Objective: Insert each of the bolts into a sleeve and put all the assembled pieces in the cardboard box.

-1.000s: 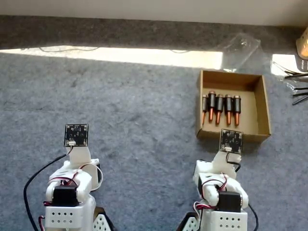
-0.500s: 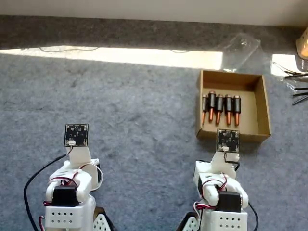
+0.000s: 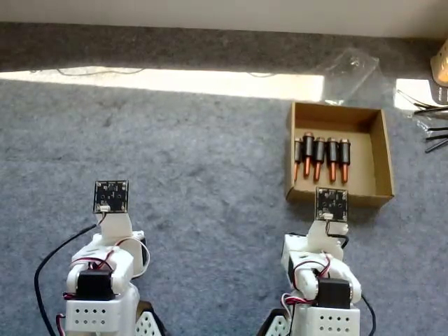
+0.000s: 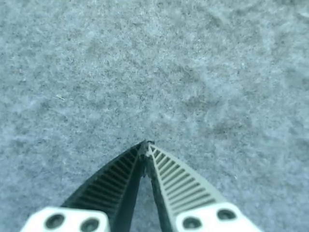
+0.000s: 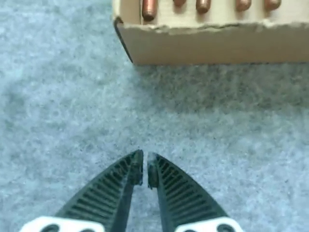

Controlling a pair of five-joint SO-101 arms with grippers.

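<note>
The cardboard box (image 3: 383,151) sits on the grey carpet at the right, and several assembled bolts in dark sleeves (image 3: 320,157) lie side by side inside it. Copper bolt tips (image 5: 148,8) poke over the box's near wall (image 5: 217,43) in the right wrist view. My right gripper (image 5: 145,166) hangs shut and empty over the carpet just in front of that wall. My left gripper (image 4: 145,147) is shut with nothing in it, above bare carpet at the near left. Both arms (image 3: 105,259) (image 3: 318,262) are folded back near their bases.
A clear plastic bag (image 3: 350,70) lies beyond the box. Black cables (image 3: 430,133) lie at the right edge. A sunlit strip (image 3: 175,80) crosses the far carpet. Open carpet spreads between the arms and to the left of the box.
The right arm's wrist has turned slightly, its camera swinging left; since half a second ago nothing has moved. The left arm is still.
</note>
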